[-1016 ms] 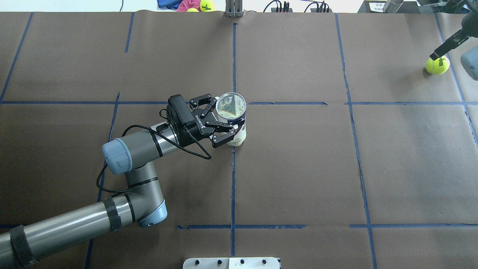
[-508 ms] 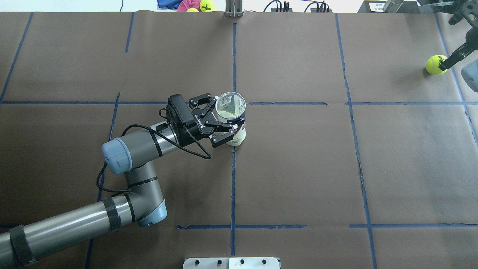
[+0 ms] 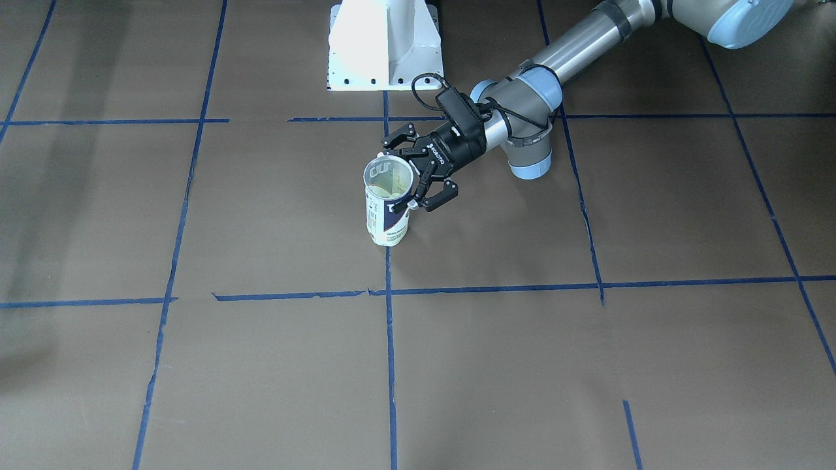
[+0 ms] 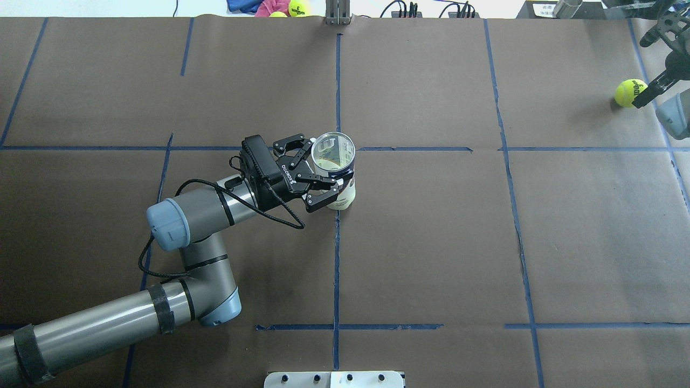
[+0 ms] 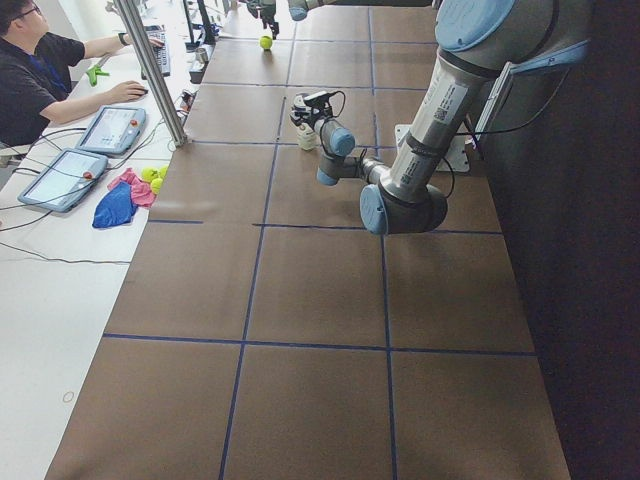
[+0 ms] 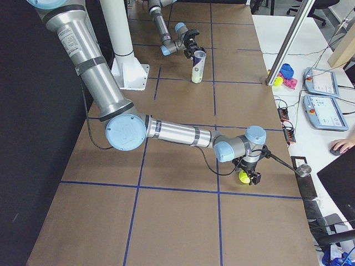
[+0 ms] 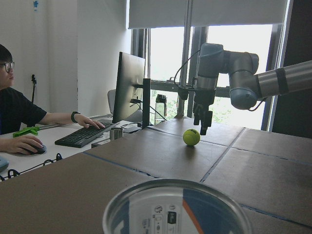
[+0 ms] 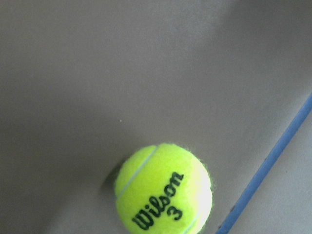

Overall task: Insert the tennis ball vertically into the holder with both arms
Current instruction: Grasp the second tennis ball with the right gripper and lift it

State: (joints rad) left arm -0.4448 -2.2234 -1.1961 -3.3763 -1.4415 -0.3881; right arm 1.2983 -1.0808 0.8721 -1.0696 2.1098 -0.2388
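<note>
The holder [image 4: 335, 171] stands upright near the table's middle with its open mouth up, a clear can with a white and navy label [image 3: 388, 207]. My left gripper [image 4: 311, 173] is shut on its side from the left. Only the holder's rim [image 7: 176, 207] shows in the left wrist view. The tennis ball [image 4: 627, 92] lies on the paper at the far right edge. My right gripper [image 7: 202, 127] hangs open just beside and above it, one finger [image 4: 647, 92] at the ball's right side. The right wrist view shows the tennis ball [image 8: 164, 190] below, with no fingers in frame.
Blue tape lines grid the brown paper. The white pedestal [image 3: 385, 46] stands at the robot's side. Spare balls and cloths [image 4: 280, 7] and a metal post [image 4: 338, 13] sit along the far edge. An operator [image 5: 35, 70] works at a desk beyond it.
The right gripper's finger slid from over the tennis ball to its right side. The ball stayed nearly where it was. Left arm and holder have not moved.
</note>
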